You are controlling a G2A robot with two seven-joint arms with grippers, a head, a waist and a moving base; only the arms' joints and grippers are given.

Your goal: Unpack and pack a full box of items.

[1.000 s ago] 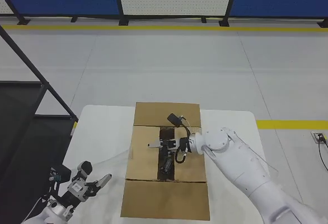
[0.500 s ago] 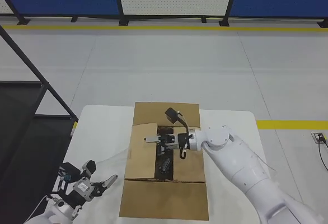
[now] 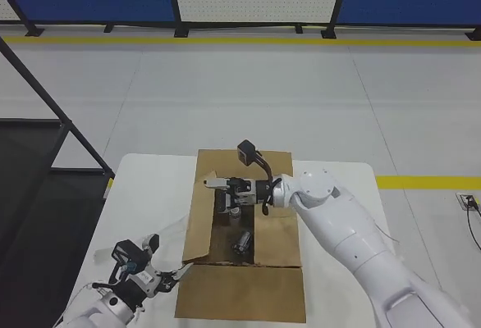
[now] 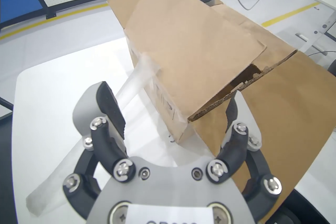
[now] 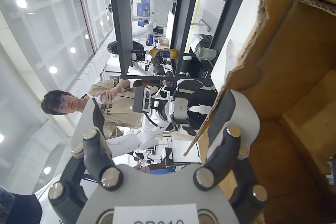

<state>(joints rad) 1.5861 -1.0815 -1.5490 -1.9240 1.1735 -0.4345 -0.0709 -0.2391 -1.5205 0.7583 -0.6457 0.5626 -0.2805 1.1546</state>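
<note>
Your right claw (image 3: 214, 182), jaws spread, is now sitting at the box's (image 3: 240, 295) far edge, having swung the side flap (image 3: 198, 225) upright. Your left claw (image 4: 168, 96), also spread, is closing on the box's near corner. Items (image 3: 242, 242) are lying exposed inside, ready for unpacking.

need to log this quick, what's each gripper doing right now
left gripper: open, holding nothing, by the box corner
right gripper: open, straddling the side flap edge, not clamped
</note>
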